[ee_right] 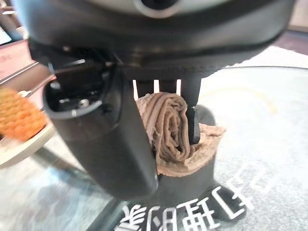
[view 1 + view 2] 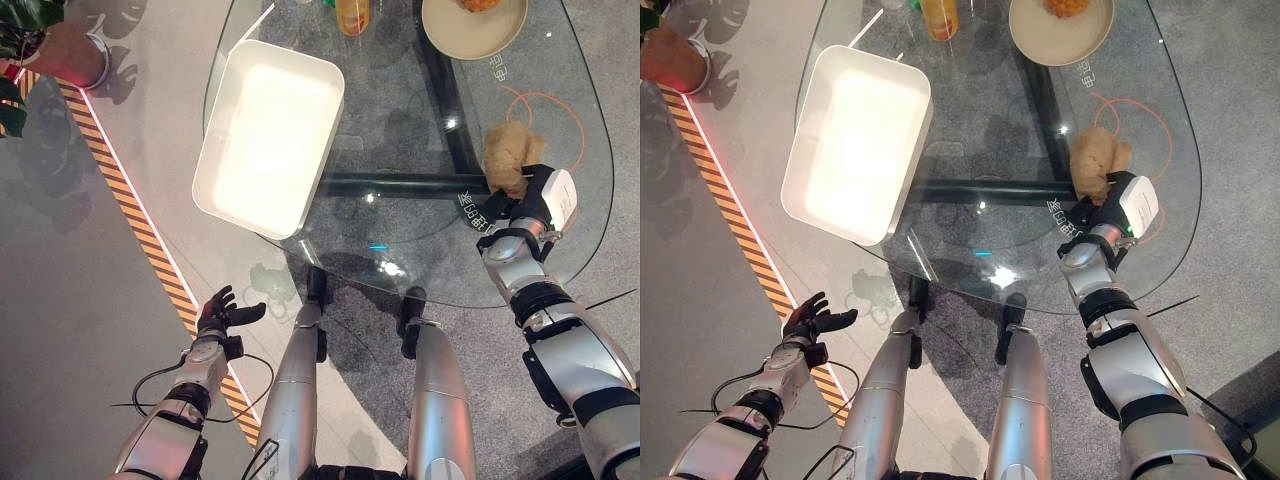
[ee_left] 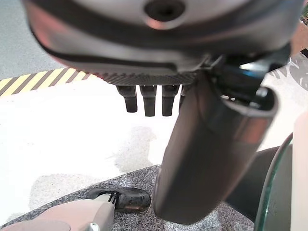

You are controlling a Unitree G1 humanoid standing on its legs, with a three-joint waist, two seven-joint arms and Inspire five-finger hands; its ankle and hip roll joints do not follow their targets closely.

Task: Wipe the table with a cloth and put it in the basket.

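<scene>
The glass table (image 2: 400,250) carries a white basket (image 2: 268,135) on its left side — well apart from the right hand (image 2: 520,205), which moves over the table's right part with fingers and thumb curled round the bunched brown cloth (image 2: 512,152). Beyond the cloth sit a beige plate (image 2: 470,30) with an orange item on it, and a bottle (image 2: 352,15) near the far edge. The left hand (image 2: 222,312) hangs over the floor off the table's left, fingers loosely spread and holding nothing.
</scene>
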